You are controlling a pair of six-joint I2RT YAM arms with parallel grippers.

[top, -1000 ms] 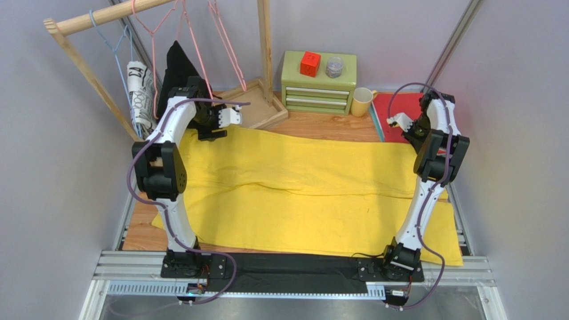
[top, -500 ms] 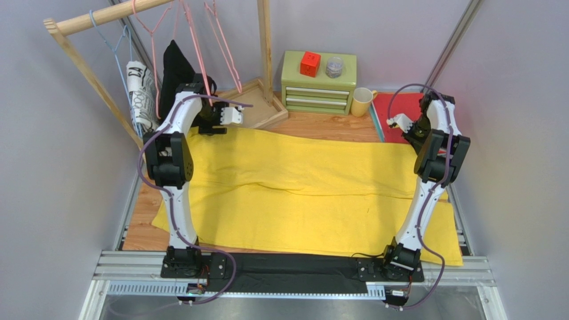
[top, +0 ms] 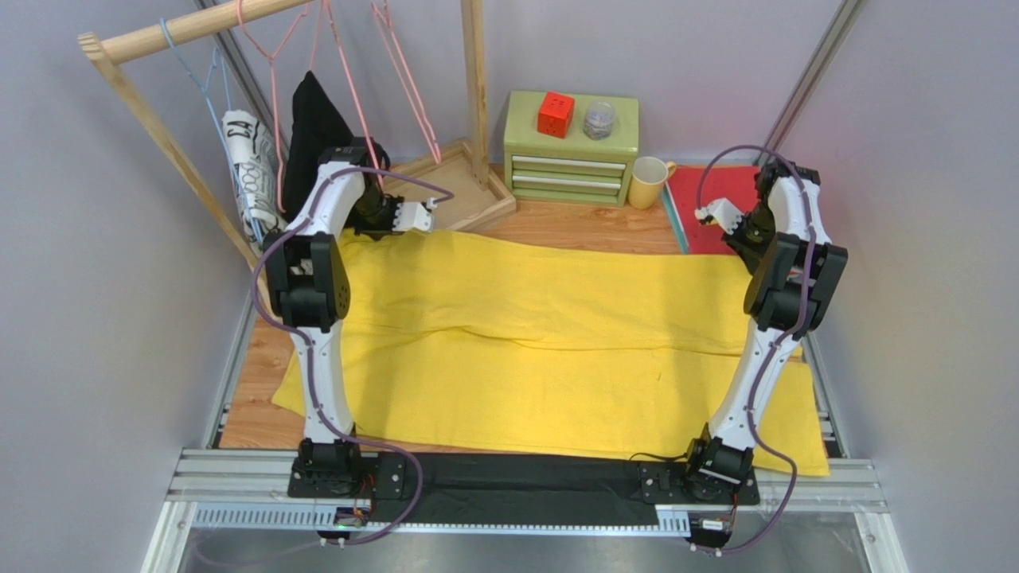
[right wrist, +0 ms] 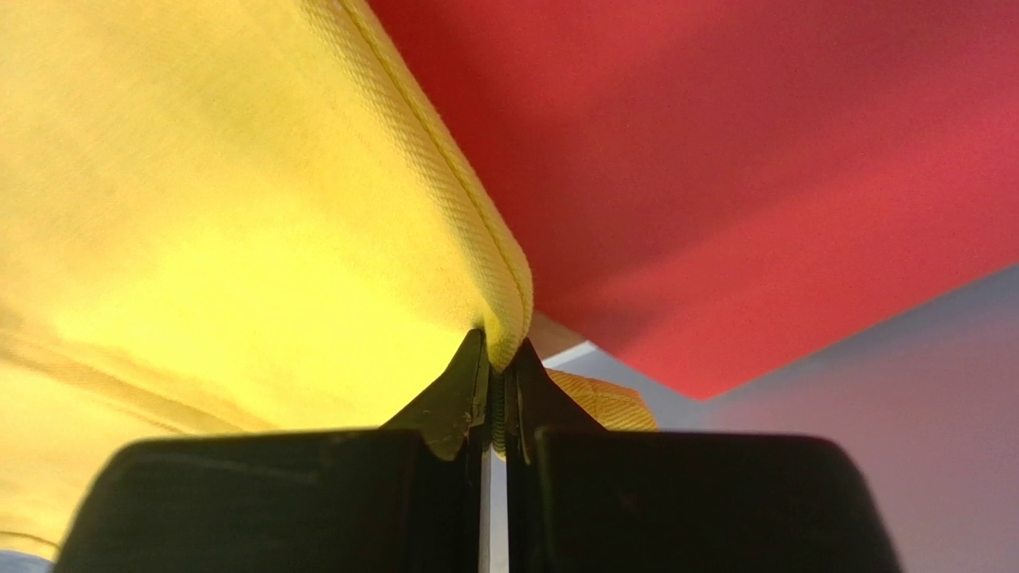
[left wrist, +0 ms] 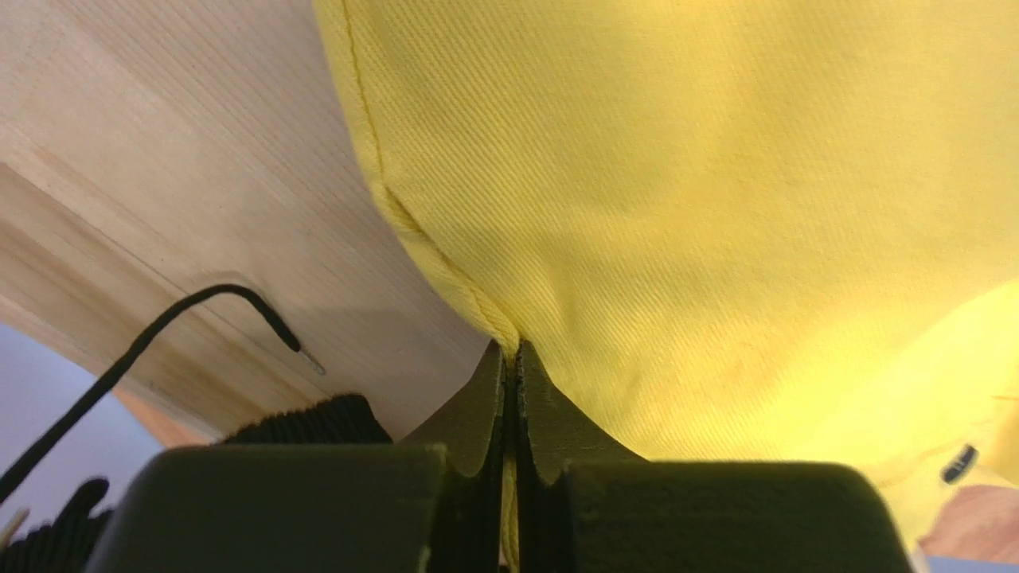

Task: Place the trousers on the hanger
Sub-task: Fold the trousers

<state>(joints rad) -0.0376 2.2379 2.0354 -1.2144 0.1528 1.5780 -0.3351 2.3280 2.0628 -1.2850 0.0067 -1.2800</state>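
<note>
The yellow trousers [top: 538, 334] lie spread flat across the table, legs running left to right. My left gripper [top: 419, 219] sits at their far left corner. In the left wrist view it [left wrist: 512, 352] is shut on the trousers' [left wrist: 718, 179] seamed edge. At the far right corner my right gripper [top: 714, 215] is low over the cloth. The right wrist view shows it [right wrist: 496, 349] shut on the folded hem of the trousers [right wrist: 215, 215]. Pink wire hangers [top: 413, 108] dangle from the wooden rail [top: 179, 30] at the back left, apart from both grippers.
A light blue hanger [top: 215, 84], a black garment [top: 313, 131] and a black-and-white patterned garment [top: 248, 167] hang on the same rail. A wooden tray [top: 467, 191], a green drawer box [top: 571, 149], a yellow mug [top: 647, 182] and a red board [top: 718, 185] line the back.
My left gripper was open above the far left corner; it has dropped a little and closed on the trousers' edge. The right gripper has kept its grip and barely moved.
</note>
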